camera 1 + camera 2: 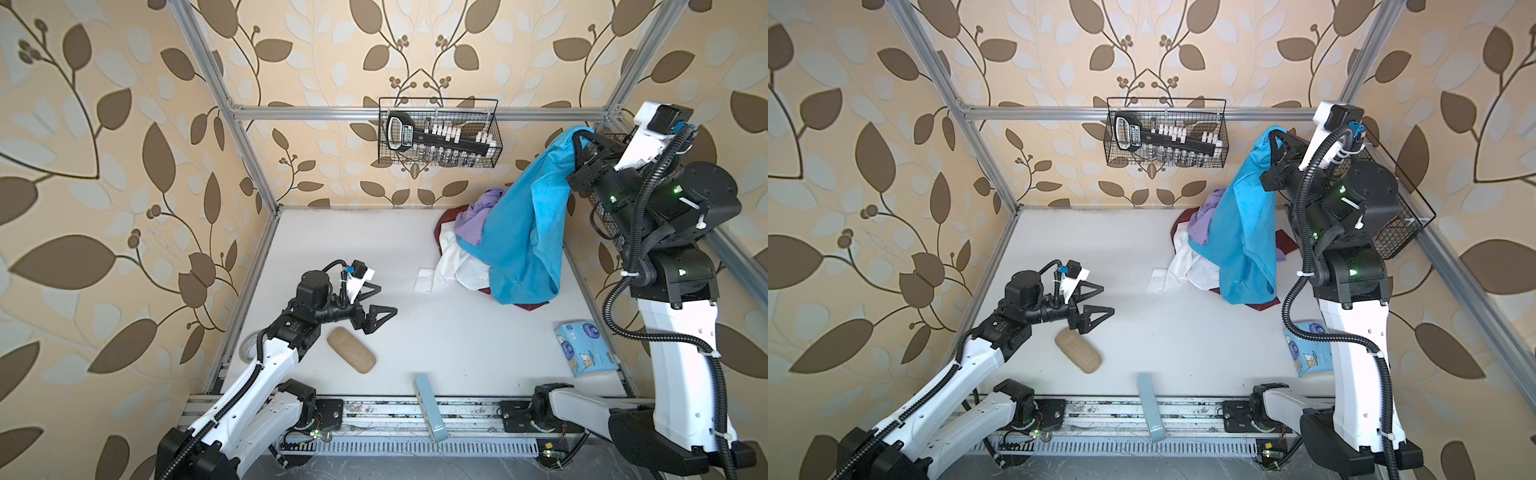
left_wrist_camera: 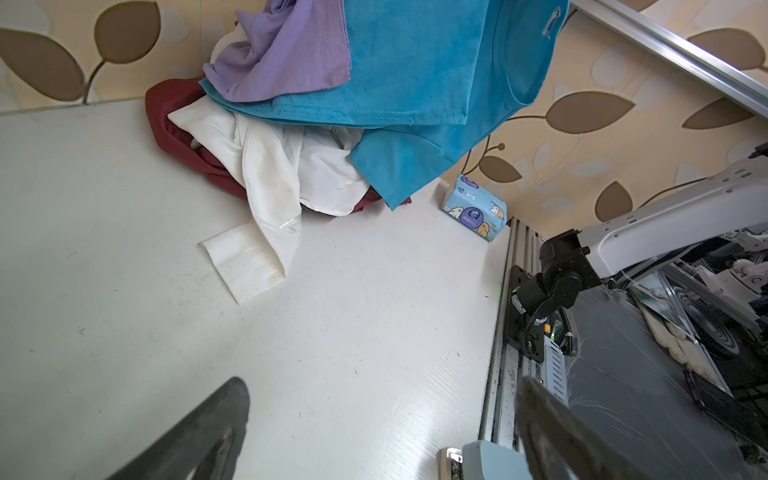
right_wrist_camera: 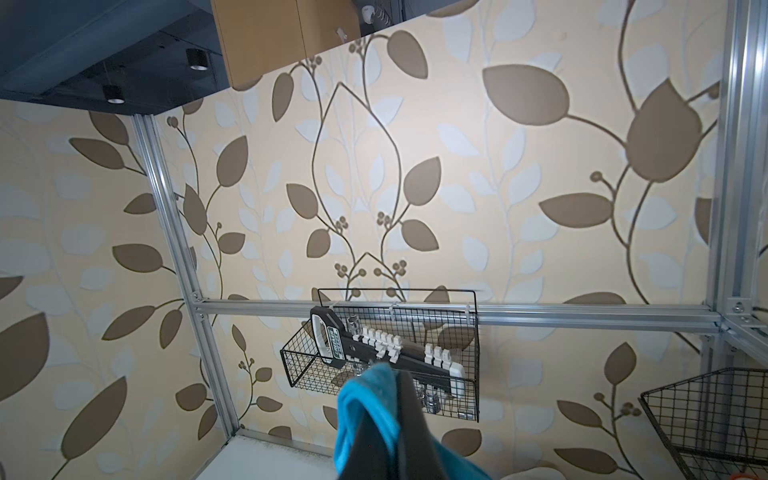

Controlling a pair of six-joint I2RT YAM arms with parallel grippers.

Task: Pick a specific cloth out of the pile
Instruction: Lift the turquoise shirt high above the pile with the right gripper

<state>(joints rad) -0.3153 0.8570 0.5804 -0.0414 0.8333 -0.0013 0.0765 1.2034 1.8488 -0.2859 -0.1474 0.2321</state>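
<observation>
Extraction step under way: the right gripper (image 1: 579, 139) is high up, jaws squeezed fully together on a top fold of the turquoise cloth (image 1: 523, 232). The right wrist view shows blue fabric bunched against its fingers (image 3: 409, 424). From that pinch the garment hangs in one long drape straight below the fingers, and its lower end reaches down onto the pile (image 1: 457, 253), covering part of it in both top views.

Beneath the fingers, the lilac garment (image 2: 286, 54) lies against the hanging blue. The white garment (image 2: 270, 174) and the maroon one (image 2: 166, 120) are on the table underneath. Whether the blue hem is clear of the maroon or resting on it, I cannot tell.

The left gripper (image 1: 386, 298) is well away from the pile, hovering over bare tabletop with its fingers (image 2: 224, 419) spread wide and nothing between them.

So the pick looks made and the separation only half done. The next move calls for carrying the cloth up and away from the heap until the hem is free. Watch that lilac piece; it may cling and ride along.
</observation>
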